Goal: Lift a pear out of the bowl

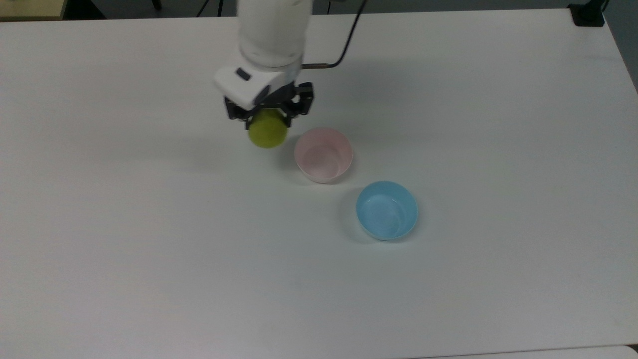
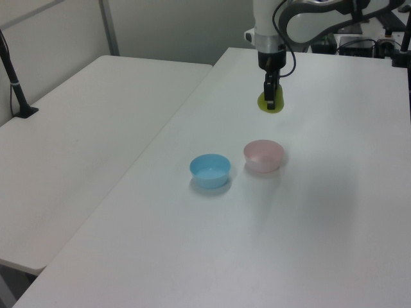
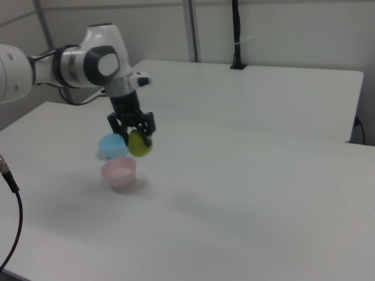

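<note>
The gripper [image 1: 267, 119] is clenched around the pear [image 1: 268, 133], carrying it in the air clear of the empty pink bowl [image 1: 324, 160] so it hangs free above the counter [image 1: 149, 239].

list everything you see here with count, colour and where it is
pear: one, yellow-green, held in the air off the table, to the top view's left of the pink bowl
pink bowl: one, pale pink, empty, near the middle of the table
blue bowl: one, light blue, empty, beside the pink bowl, apart from it
table: one, white, under both bowls
second table: one, white, behind in the right view
black pole: one, black, upright at the second table's far edge
arm: one, white and dark grey
pincer: one, black, shut on the pear
</note>
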`<state>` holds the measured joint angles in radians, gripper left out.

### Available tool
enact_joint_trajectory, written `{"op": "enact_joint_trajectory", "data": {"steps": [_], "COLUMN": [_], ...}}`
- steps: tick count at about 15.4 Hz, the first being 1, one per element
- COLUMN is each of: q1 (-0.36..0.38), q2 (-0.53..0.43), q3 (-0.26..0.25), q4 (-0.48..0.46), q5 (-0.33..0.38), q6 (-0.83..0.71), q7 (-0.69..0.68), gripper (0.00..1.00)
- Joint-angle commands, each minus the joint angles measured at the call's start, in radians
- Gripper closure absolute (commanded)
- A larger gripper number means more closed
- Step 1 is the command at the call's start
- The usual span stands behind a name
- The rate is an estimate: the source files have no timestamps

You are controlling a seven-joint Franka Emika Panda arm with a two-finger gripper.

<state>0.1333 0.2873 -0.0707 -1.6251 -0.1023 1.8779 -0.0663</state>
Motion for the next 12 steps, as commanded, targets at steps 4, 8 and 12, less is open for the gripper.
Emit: {"op": "enact_joint_trajectory", "data": {"steps": [4,8,12], "q1": [-0.1,-0.089,-0.087], "q2": [0.067,0.165,0.179], "q3": [0.02,0.015,0.015], "q4": [-0.012,-0.01,-0.012], "q5": [0.0,-0.028,-0.031], "q6": [0.038,0.101,0.136], "q7": [-0.083,-0.067,-0.052], "gripper": [0.59,0.53,0.22]}}
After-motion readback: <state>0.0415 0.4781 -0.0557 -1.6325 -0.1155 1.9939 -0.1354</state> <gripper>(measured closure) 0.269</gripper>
